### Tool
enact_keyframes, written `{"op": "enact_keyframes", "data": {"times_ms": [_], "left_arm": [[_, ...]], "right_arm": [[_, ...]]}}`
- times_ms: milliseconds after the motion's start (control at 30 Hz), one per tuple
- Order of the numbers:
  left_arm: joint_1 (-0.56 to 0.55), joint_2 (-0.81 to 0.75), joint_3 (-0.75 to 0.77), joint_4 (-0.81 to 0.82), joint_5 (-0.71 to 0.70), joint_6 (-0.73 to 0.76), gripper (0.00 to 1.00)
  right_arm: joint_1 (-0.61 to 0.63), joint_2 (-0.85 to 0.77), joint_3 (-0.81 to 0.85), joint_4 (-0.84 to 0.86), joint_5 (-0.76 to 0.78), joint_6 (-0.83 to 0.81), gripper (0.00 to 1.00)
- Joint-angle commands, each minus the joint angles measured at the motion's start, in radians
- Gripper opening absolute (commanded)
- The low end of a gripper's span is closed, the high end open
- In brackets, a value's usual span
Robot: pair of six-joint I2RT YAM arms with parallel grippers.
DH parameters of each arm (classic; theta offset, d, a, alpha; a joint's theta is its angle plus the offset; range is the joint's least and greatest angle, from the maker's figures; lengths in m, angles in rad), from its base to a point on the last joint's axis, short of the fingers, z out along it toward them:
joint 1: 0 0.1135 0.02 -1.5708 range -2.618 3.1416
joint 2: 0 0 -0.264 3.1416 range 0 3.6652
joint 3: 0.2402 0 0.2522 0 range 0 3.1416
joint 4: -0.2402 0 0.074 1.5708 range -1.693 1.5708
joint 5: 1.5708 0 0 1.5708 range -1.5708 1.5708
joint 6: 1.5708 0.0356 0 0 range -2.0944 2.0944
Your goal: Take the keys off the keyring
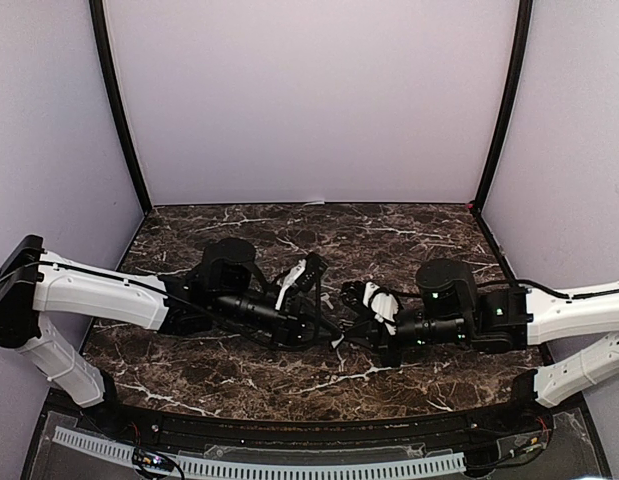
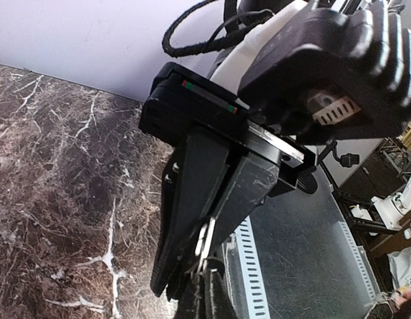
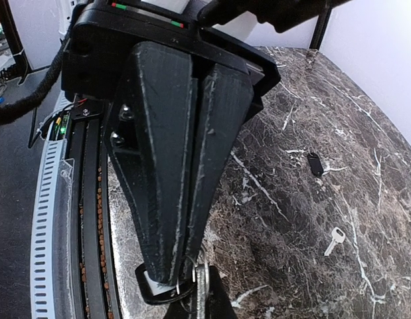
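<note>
The top external camera looks down and forward from high over the near side, far enough back to take in the whole marble table [image 1: 409, 225]. Each wrist camera sits very close, looking along the left gripper [image 2: 178, 282] with marble at its left, and along the right gripper [image 3: 182, 262] with marble at its right. All three seem to share the mid-table patch where the fingertips meet, though it is largely blocked.

my count on marble [image 3: 291, 199]: two grippers, left gripper [image 2: 185, 282], right gripper [image 3: 182, 266]. two silver keys seen: loose key [image 3: 334, 240], second key [image 3: 204, 282] at my right fingertips. one keyring [image 3: 166, 296]. one small black piece [image 3: 315, 163].
</note>
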Motion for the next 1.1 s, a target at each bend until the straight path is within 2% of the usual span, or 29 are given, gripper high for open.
{"op": "enact_keyframes", "data": {"times_ms": [0,167,300,367,500,633,933,1067], "left_arm": [[0.003,-0.031,-0.001,0.01,-0.068,0.006,0.07],[0.003,-0.036,-0.023,0.04,-0.12,0.016,0.37],[0.003,-0.06,-0.078,0.103,-0.182,0.032,0.55],[0.003,-0.072,-0.115,0.145,-0.214,0.039,0.6],[0.003,-0.083,-0.172,0.215,-0.275,0.057,0.66],[0.003,-0.06,-0.17,0.231,-0.249,0.068,0.69],[0.004,0.016,-0.103,0.156,-0.279,0.139,0.68],[0.004,0.018,-0.091,0.116,-0.31,0.172,0.64]], "right_arm": [[0.002,-0.012,-0.015,0.099,0.022,0.05,0.0],[-0.001,0.011,-0.028,0.15,0.11,0.115,0.0],[-0.018,0.05,-0.018,0.161,0.15,0.189,0.0],[-0.033,0.072,-0.005,0.153,0.146,0.22,0.0],[-0.065,0.115,0.034,0.114,0.122,0.253,0.0],[-0.098,0.157,0.076,0.063,0.069,0.274,0.0],[-0.14,0.204,0.175,-0.105,-0.083,0.287,0.0],[-0.145,0.209,0.206,-0.183,-0.151,0.276,0.0]]}}
